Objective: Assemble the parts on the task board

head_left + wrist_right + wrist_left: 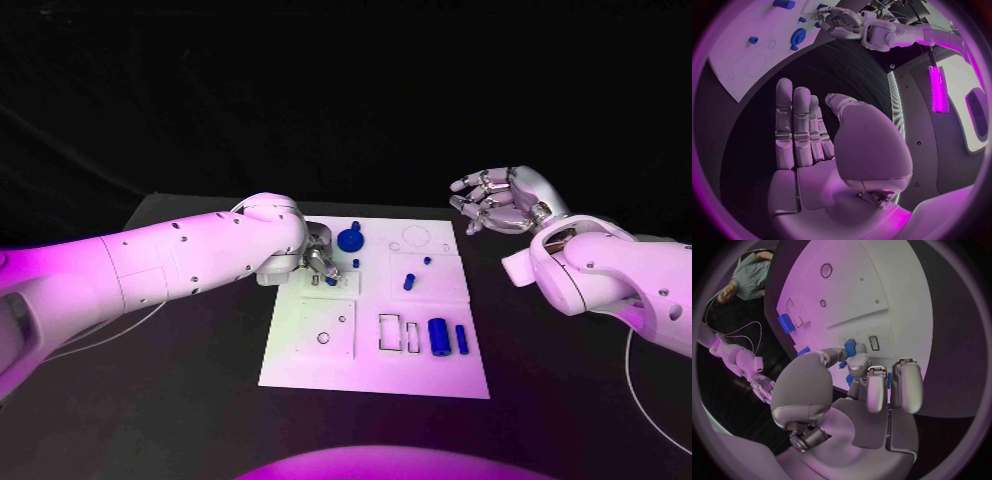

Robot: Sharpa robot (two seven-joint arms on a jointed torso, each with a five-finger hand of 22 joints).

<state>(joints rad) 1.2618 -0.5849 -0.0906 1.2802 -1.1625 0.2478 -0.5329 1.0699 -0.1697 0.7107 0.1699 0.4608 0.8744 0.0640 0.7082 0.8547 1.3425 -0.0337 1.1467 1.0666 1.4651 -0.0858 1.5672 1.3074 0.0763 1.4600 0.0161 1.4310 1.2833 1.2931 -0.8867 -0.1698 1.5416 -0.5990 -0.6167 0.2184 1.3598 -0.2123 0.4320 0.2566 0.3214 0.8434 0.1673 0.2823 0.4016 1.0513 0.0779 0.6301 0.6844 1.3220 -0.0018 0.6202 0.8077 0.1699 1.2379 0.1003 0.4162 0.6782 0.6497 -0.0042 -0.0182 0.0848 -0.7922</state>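
The white task board (372, 360) lies mid-table with several blue parts on it. My left hand (320, 262) hangs low over its far left part, and its thumb and a fingertip (859, 362) pinch a small blue part (842, 365). A round blue part (352, 238) sits just behind that hand. Small blue parts (410, 281) lie near the board's middle, and two blue cylinders (438, 337) lie side by side at its right. My right hand (498, 200) is raised beyond the board's far right corner, fingers apart (795, 130), holding nothing.
Black table (173, 400) surrounds the board on all sides. A thin pale cable (649, 400) runs along the table at the right. Outlined slots (392, 332) and round holes (415, 237) mark the board.
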